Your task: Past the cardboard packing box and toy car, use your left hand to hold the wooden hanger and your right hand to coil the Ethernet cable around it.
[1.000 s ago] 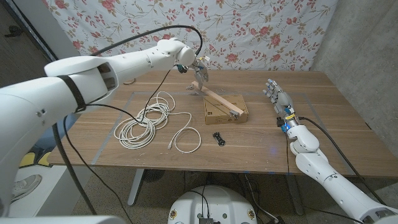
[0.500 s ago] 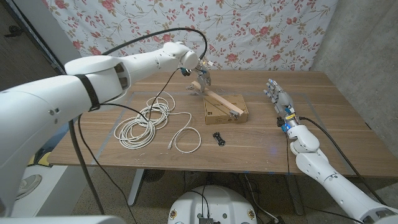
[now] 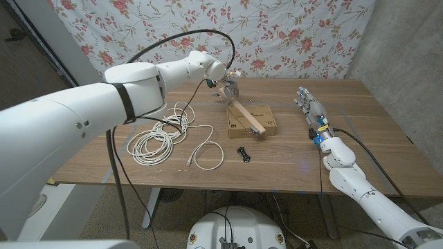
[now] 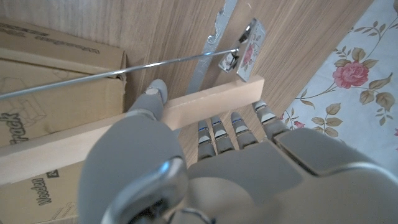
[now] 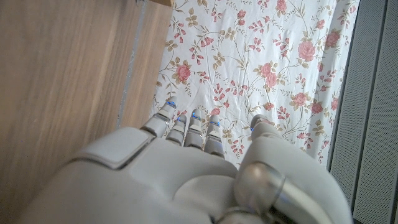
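The cardboard packing box point(image 3: 252, 121) lies near the middle of the wooden table point(image 3: 360, 138). The wooden hanger point(image 3: 246, 114) lies slanted across the box, its far end in the left hand point(image 3: 229, 88) behind the box. The toy car point(image 3: 242, 153) sits in front of the box. The Ethernet cable point(image 3: 163, 135) lies coiled left of the box. The right hand point(image 3: 309, 105) is well to the right.

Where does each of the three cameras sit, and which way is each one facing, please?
Head view: on the robot's head, looking down over the table; both arms show, the left hand on the wooden hanger.
Left wrist view: behind the left hand, facing the hanger and cardboard box.
Right wrist view: behind the right hand, facing the floral curtain.
Head and left wrist views share hanger and box.
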